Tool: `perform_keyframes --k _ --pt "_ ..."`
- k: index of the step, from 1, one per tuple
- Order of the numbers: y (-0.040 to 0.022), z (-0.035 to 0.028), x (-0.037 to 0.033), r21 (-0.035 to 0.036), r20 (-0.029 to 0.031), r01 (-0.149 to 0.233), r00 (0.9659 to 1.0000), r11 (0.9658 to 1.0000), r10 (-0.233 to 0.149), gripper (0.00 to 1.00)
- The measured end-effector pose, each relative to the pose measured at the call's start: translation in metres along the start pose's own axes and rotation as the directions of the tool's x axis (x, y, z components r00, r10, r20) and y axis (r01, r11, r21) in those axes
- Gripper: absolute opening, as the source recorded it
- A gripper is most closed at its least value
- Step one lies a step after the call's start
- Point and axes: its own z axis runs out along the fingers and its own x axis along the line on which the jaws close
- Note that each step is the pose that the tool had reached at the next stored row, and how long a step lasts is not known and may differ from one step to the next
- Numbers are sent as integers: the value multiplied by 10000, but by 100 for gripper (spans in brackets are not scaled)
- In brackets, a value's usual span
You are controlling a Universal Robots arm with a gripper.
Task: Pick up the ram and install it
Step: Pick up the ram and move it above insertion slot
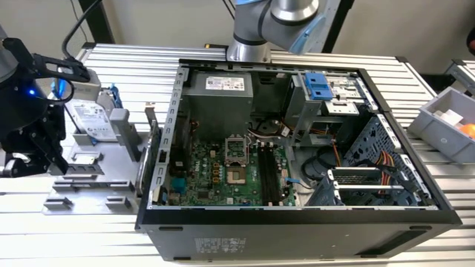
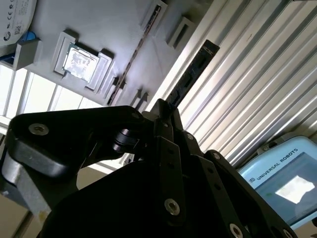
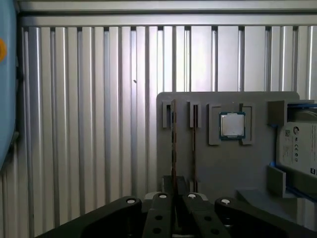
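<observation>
A table point(image 1: 133, 61) of ribbed, silvery metal slats spreads under the end effector point(image 3: 177, 192) and well away from it. In the first wrist view the slats run straight ahead of the end effector to a cross rail point(image 3: 158, 20). Bright light glares off the slats beneath it. Far beyond it, past the table's edge, stands a plain pale wall point(image 1: 415, 28)

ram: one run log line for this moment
phase: pick | end effector: closed on ram | location: above gray holder | install: not done
</observation>
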Motion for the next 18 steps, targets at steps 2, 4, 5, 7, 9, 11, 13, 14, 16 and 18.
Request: perform_keyframes --k 2,4,5,7,9,11,13,14,16,18 --pt "0 -27 0 0 -1 0 10000 10000 0 0" --pt "1 -52 1 1 1 0 10000 10000 0 0" --pt "2 -65 1 1 0 0 10000 10000 0 0" --pt "2 -91 1 1 0 0 10000 10000 0 0" --pt "3 -117 1 -1 -1 0 10000 10000 0 0" --pt "3 -141 2 0 0 0 10000 10000 0 0" --pt "4 -166 2 -1 -1 0 10000 10000 0 0" --pt "4 -179 2 1 0 0 10000 10000 0 0" --pt "5 -206 2 0 -1 -1 10000 10000 1 0" --pt "5 -230 3 0 0 0 10000 10000 0 0"
